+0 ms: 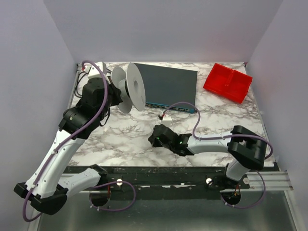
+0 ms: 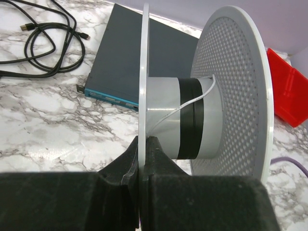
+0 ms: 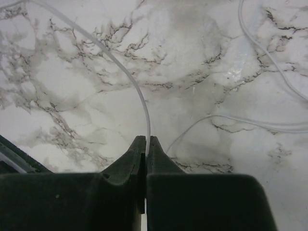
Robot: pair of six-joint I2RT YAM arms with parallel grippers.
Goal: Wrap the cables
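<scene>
Marble [image 3: 216,72]; right claw [image 3: 146,144] tight on wire [image 3: 140,94]

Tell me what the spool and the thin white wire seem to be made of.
The spool: likely matte grey plastic, its flange moulded with fine holes. The white wire: probably plastic-coated, smooth, faintly glossy; it holds a springy curve.

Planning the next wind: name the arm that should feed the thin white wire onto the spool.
Right. The right arm has its jaws shut on the thin white string-like wire. The left arm has its jaws clamped on a flange of the grey plastic spool, so it likely only steadies that.
</scene>
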